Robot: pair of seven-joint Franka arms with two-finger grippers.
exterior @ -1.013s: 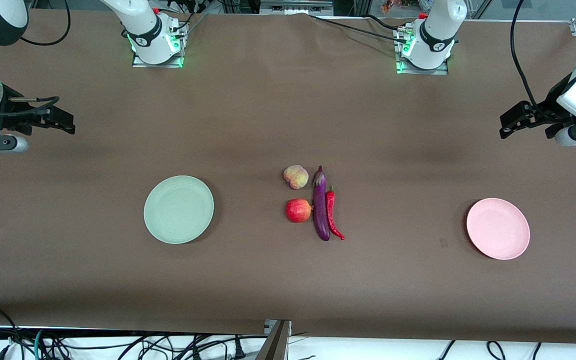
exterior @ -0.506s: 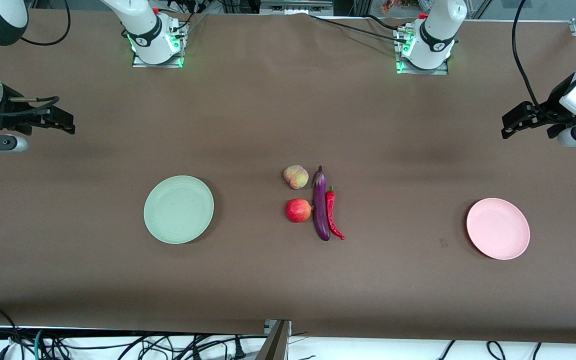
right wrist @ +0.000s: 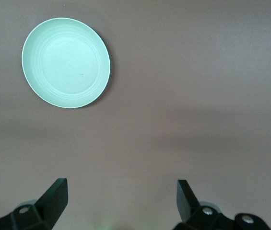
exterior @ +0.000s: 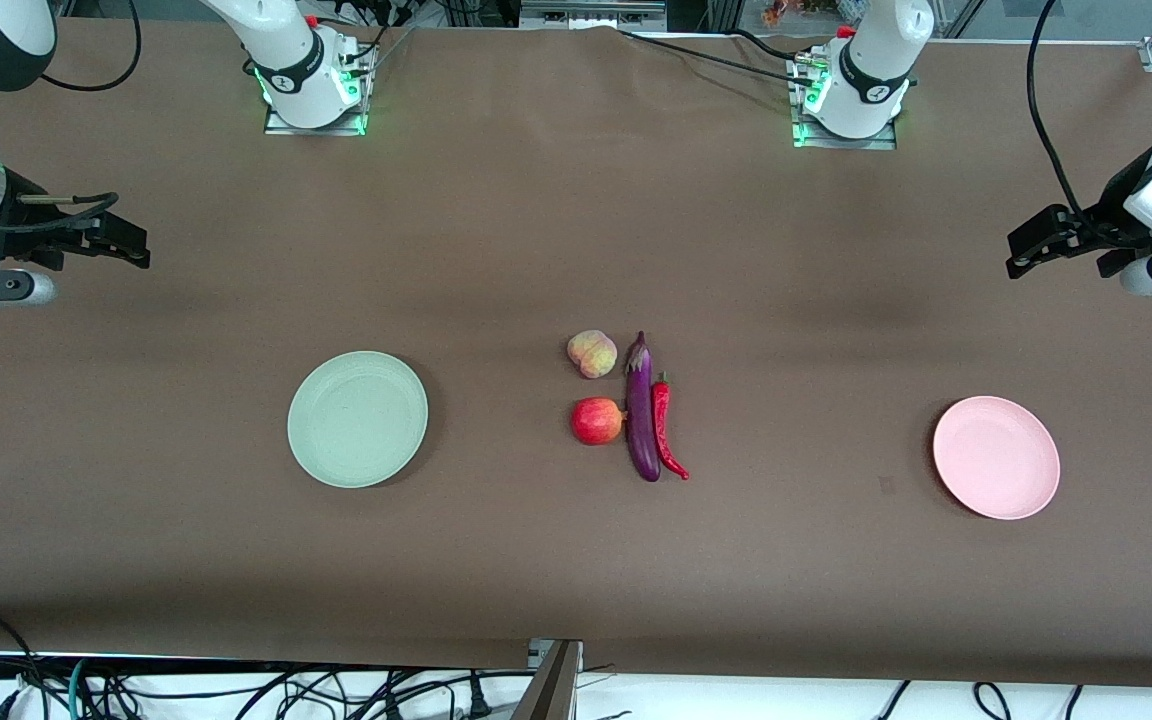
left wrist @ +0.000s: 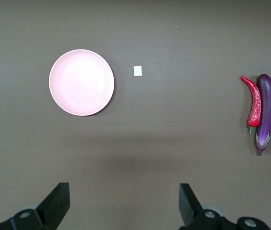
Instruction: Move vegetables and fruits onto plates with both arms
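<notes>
In the middle of the brown table lie a purple eggplant [exterior: 642, 410] and a red chili pepper [exterior: 665, 427] side by side, with a red apple [exterior: 596, 421] and a pale peach [exterior: 591, 353] next to the eggplant. The eggplant [left wrist: 265, 109] and chili [left wrist: 254, 102] also show in the left wrist view. A mint green plate [exterior: 357, 419] [right wrist: 66, 63] lies toward the right arm's end, a pink plate [exterior: 996, 457] [left wrist: 81, 82] toward the left arm's end. My left gripper [exterior: 1021, 255] [left wrist: 124, 203] hangs open and empty above the table's end. My right gripper [exterior: 131, 248] [right wrist: 122, 201] is open and empty too.
A small white scrap [left wrist: 137, 71] lies on the cloth near the pink plate. The two arm bases [exterior: 311, 85] [exterior: 851, 95] stand along the table's back edge. Cables [exterior: 236, 690] hang below the front edge.
The left arm has drifted slightly toward its end of the table. The right arm and all objects have stayed still.
</notes>
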